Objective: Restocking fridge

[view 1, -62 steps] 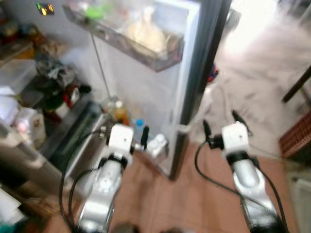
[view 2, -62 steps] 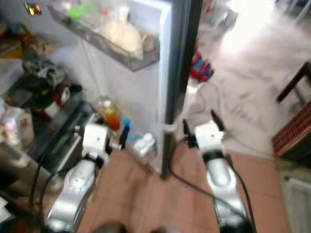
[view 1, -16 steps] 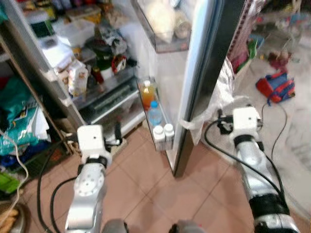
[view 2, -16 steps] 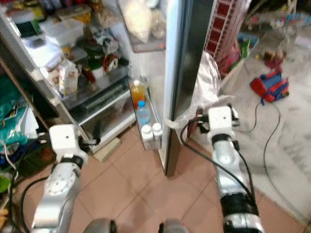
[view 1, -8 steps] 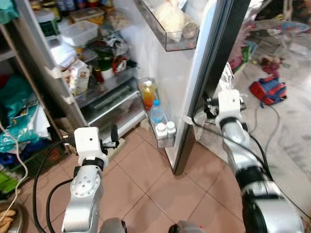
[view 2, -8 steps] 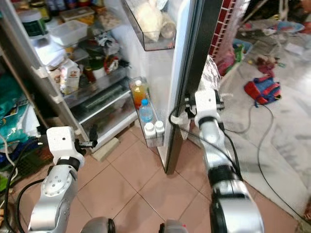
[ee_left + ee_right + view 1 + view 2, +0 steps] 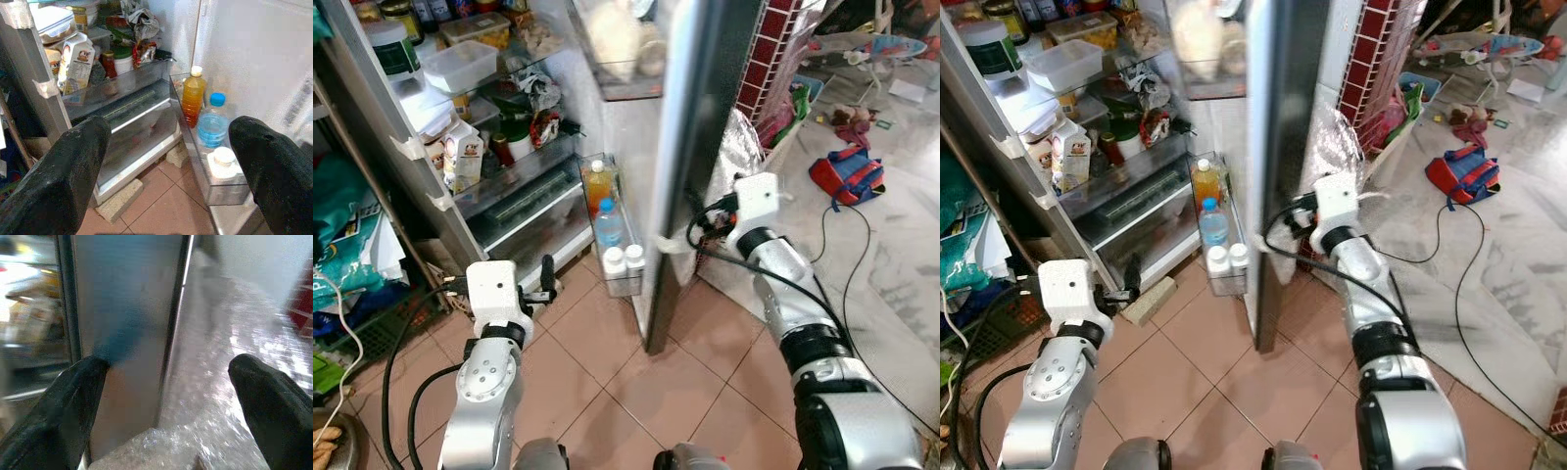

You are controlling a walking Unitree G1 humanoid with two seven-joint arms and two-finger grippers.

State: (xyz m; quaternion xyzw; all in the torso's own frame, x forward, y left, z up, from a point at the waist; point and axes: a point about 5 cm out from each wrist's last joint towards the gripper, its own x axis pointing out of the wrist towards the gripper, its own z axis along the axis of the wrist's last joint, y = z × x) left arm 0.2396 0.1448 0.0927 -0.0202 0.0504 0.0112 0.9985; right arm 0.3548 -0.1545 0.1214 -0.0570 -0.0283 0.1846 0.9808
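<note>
My right hand (image 7: 161, 396), fingers spread wide and empty, sits against the fridge door (image 7: 690, 147) edge; at nine o'clock my left hand (image 7: 166, 161) hangs open before the shelves (image 7: 509, 176)

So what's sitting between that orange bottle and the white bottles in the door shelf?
A blue-capped water bottle stands between the orange bottle and the white bottles in the door shelf, as the left wrist view shows.
</note>
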